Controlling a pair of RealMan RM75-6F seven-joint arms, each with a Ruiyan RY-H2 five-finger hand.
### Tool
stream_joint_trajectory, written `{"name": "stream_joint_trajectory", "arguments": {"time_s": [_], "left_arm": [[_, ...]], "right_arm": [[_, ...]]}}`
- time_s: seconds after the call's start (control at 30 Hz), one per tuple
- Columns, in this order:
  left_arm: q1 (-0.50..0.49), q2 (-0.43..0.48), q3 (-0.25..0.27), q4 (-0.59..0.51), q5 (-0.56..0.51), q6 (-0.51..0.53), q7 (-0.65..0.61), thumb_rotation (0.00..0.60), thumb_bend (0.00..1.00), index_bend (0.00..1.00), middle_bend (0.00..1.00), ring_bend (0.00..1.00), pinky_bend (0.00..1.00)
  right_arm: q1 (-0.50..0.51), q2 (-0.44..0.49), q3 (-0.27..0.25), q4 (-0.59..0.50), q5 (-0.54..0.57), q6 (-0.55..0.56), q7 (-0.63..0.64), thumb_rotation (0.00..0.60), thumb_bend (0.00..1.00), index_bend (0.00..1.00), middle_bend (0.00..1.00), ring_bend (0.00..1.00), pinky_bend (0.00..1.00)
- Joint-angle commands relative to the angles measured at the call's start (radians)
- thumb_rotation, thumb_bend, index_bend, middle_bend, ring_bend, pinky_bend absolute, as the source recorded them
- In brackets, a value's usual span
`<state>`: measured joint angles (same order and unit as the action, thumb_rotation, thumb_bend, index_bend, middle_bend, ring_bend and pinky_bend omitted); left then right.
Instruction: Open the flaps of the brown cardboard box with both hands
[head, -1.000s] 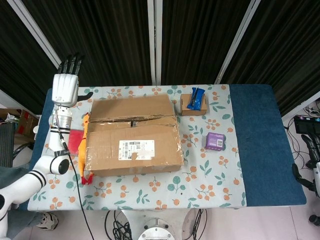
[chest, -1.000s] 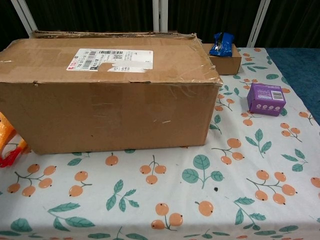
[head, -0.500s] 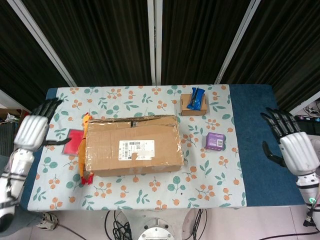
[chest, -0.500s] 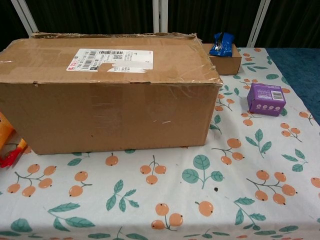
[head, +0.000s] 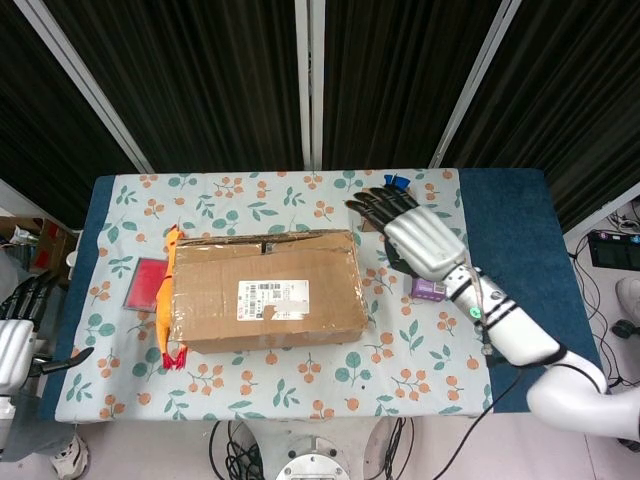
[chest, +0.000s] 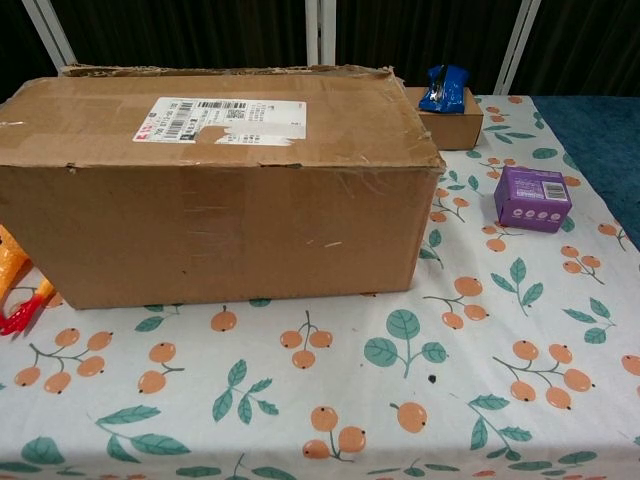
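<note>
None of the flaps is raised: the brown cardboard box (head: 265, 291) lies closed, label up, left of centre on the patterned table (head: 300, 380), so the whole opening is left to do. Right hand (head: 420, 236) hovers beyond the box's far right corner, fingers spread, holding nothing. Left hand (head: 15, 345) hangs off the table's left edge, fingers apart, empty.

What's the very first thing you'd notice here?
The big brown cardboard box in the middle of the flowery table, its flaps down. Next, the robot's right hand, fingers spread, hovering above the table right of the box. An orange rubber chicken lies along the box's left side.
</note>
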<state>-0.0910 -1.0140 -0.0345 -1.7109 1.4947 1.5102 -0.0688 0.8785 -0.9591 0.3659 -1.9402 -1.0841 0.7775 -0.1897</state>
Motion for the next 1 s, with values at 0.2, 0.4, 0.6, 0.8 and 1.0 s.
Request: {"name": "stream_joint_trajectory", "arguments": {"time_s": [0.2, 0.4, 0.6, 0.8, 1.0], "left_arm": [[0.032, -0.013, 0.013, 0.030, -0.014, 0.015, -0.034, 0.408, 0.00, 0.04, 0.05, 0.04, 0.17], [0.040, -0.016, 0.008, 0.043, -0.016, 0.023, -0.059, 0.383, 0.00, 0.04, 0.05, 0.04, 0.17], [0.041, -0.015, 0.003, 0.042, -0.015, 0.020, -0.070, 0.381, 0.00, 0.04, 0.05, 0.04, 0.17], [0.042, -0.014, 0.002, 0.040, -0.022, 0.010, -0.070, 0.383, 0.00, 0.04, 0.05, 0.04, 0.17], [0.044, -0.017, -0.001, 0.038, -0.028, 0.005, -0.073, 0.381, 0.00, 0.04, 0.05, 0.04, 0.17]], "right_arm": [[0.327, -0.178, -0.088, 0.112, 0.425, -0.105, -0.296, 0.600, 0.92, 0.00, 0.08, 0.00, 0.00], [0.407, -0.240, -0.134, 0.144, 0.529, -0.047, -0.346, 0.600, 0.92, 0.00, 0.10, 0.00, 0.00], [0.427, -0.286, -0.162, 0.159, 0.572, -0.009, -0.340, 0.600, 0.92, 0.00, 0.12, 0.00, 0.00], [0.428, -0.313, -0.180, 0.187, 0.583, -0.021, -0.308, 0.600, 0.93, 0.00, 0.14, 0.00, 0.00], [0.422, -0.322, -0.188, 0.205, 0.563, -0.039, -0.273, 0.600, 0.93, 0.01, 0.19, 0.00, 0.00]]}}
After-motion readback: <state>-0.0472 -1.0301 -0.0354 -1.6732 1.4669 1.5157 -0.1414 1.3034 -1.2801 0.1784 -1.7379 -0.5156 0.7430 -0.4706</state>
